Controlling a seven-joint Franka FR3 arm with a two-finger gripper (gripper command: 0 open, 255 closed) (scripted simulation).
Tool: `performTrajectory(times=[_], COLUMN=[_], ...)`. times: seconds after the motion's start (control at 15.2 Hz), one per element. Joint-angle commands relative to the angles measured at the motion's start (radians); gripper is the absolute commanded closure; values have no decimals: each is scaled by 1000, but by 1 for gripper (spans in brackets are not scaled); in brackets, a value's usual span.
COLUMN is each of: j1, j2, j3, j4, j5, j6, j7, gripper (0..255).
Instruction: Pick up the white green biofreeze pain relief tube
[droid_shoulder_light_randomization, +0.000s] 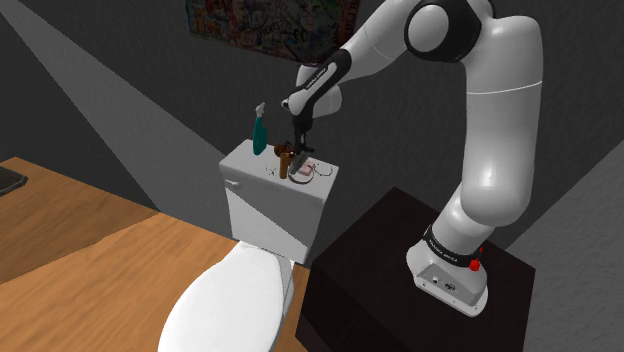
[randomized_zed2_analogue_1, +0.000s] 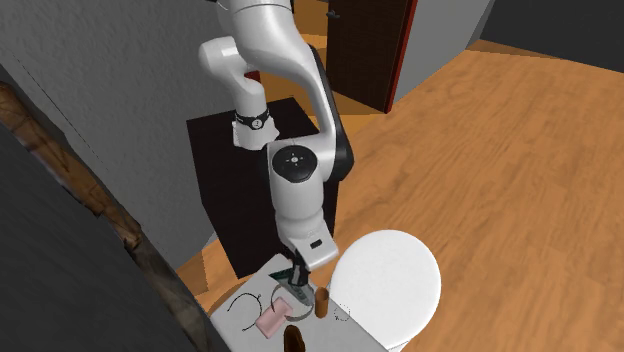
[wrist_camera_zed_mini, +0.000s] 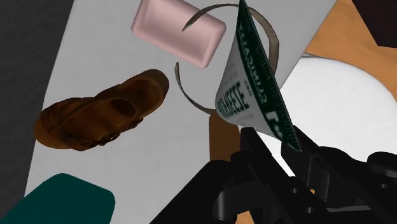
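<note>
Starting at the shoulder view's left, the closed white toilet cover (droid_shoulder_light_randomization: 225, 300) is lying in front of and below the tank lid (droid_shoulder_light_randomization: 245, 160), which is serving here as the work surface. A teal spray bottle (droid_shoulder_light_randomization: 260, 132) is standing upright at the tank lid's back edge. Just beside it, nearer the middle of the tank lid, a brown sandal (droid_shoulder_light_randomization: 284, 160) is lying flat.

Next comes the black gripper (droid_shoulder_light_randomization: 299, 148), which is pointing down over the middle of the tank lid. In the wrist view its fingers (wrist_camera_zed_mini: 254, 159) are pressing on the wide flat end of the white and green tube (wrist_camera_zed_mini: 251, 83), so the gripper is clamping the tube. The tube is sticking out from the gripper, tilted, over the tank lid, with its narrow end farthest from the fingers. Whether that end is touching the tank lid I cannot tell.

A pink block (wrist_camera_zed_mini: 179, 32) is lying flat on the tank lid, and a thin grey band (wrist_camera_zed_mini: 273, 38) is curving around the spot under the tube.

Right of the tank lid, the dark stand (droid_shoulder_light_randomization: 380, 280) is carrying the white arm (droid_shoulder_light_randomization: 490, 120), which is arching back over toward the tank lid.
</note>
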Motion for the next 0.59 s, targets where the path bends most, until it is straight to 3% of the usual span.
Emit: performTrajectory(times=[0.0, 0.53], j1=[4, 11], j2=[-23, -85], j3=[-3, -13], j4=[-5, -2], j5=[-5, -19], j6=[-18, -82], j7=[5, 15], gripper=[255, 255])
